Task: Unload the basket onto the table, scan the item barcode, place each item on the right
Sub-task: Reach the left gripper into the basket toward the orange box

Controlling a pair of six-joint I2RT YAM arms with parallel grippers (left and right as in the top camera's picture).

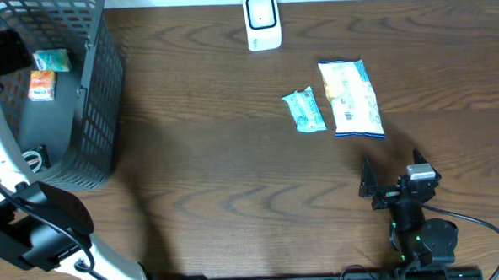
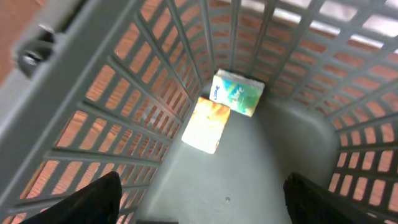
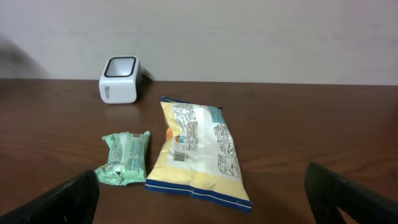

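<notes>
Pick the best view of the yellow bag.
Right wrist. The yellow bag lies close and centred, printed side up, nothing covering it. Overhead shows the yellow bag whole but small, right of the green pack. Left wrist looks into the basket and does not show it.

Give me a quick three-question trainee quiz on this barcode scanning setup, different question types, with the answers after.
1. True or false: the white scanner stands outside the basket.
2. How many packets lie in the basket?
3. Which lies nearer the right gripper: A, green packet; B, yellow snack bag?
Key: 1 true; 2 two; 3 B.
</notes>
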